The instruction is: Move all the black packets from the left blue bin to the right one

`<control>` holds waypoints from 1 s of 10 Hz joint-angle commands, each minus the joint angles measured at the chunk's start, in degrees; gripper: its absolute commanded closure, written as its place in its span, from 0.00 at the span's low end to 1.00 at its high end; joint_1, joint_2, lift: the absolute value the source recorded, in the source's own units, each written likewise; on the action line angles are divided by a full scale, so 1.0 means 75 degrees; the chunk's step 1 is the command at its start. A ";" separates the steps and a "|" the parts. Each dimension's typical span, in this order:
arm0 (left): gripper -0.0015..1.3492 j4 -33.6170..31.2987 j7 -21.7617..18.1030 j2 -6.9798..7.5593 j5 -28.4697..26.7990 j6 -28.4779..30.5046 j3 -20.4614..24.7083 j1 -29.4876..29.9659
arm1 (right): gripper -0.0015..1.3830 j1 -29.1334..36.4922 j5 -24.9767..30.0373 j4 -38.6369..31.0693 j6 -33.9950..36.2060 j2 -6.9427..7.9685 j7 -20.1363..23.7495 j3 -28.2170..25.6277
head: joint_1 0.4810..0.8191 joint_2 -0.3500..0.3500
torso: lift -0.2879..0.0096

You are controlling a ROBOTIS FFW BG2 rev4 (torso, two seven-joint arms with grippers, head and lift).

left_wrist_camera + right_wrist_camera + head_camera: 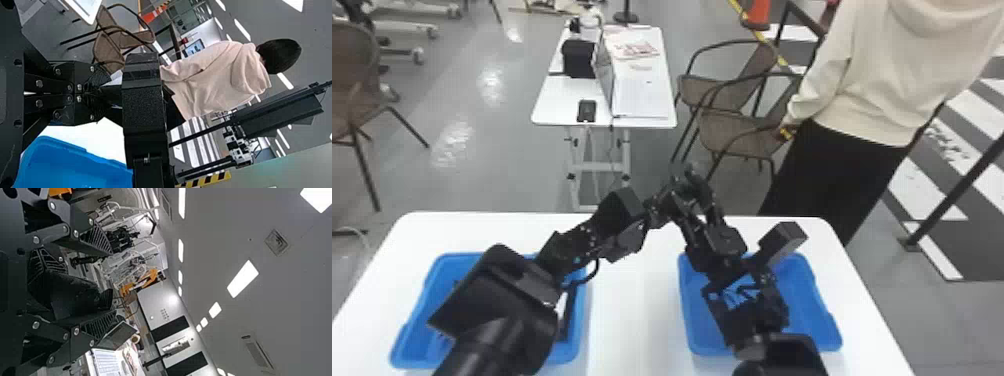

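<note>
A black packet (569, 316) lies in the blue bin (412, 345) below and left of the left pincer (659, 210), whose grip I cannot tell, while the right pincer (684, 182) is released above the white desk (634, 320), with chairs (732, 135) and a small table (559, 105) beyond.

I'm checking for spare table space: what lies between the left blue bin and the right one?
Just bare white tabletop, in the head view, between the left blue bin and right blue bin; the left arm reaches over its far end.

Gap between left bin (424, 307) and right bin (807, 305); left arm (502, 295), right arm (747, 325) obstruct above.
</note>
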 commanded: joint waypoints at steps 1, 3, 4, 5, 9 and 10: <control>0.90 -0.0002 0.0005 -0.0016 0.0001 0.0001 0.0004 -0.0002 | 0.73 -0.0055 -0.0137 -0.0002 0.0105 0.0001 0.0153 0.0013 | 0.63 0.28 | 0.97; 0.90 -0.0002 -0.0007 -0.0016 0.0001 -0.0023 0.0051 -0.0002 | 0.91 -0.0008 -0.0430 -0.0026 0.0374 0.0001 0.0305 0.0013 | 0.63 0.28 | 0.97; 0.90 -0.0002 0.0005 -0.0028 0.0001 -0.0034 0.0074 -0.0002 | 0.93 0.0015 -0.0746 -0.0026 0.0585 0.0001 0.0446 0.0013 | 0.63 0.29 | 0.97; 0.90 -0.0002 0.0005 -0.0028 0.0013 -0.0058 0.0086 -0.0002 | 0.93 -0.0008 -0.0957 0.0056 0.0632 0.0001 0.0633 0.0013 | 0.63 0.29 | 0.97; 0.39 -0.0048 0.0016 -0.0063 -0.0046 -0.0175 0.0344 0.0221 | 0.93 -0.0020 -0.1273 0.0303 0.0410 0.0001 0.0680 -0.0152 | 0.63 0.30 | 0.97; 0.28 -0.0166 0.0016 -0.0075 -0.0081 -0.0093 0.0567 0.0397 | 0.93 0.0015 -0.1215 0.0314 0.0410 0.0001 0.0680 -0.0374 | 0.63 0.29 | 0.97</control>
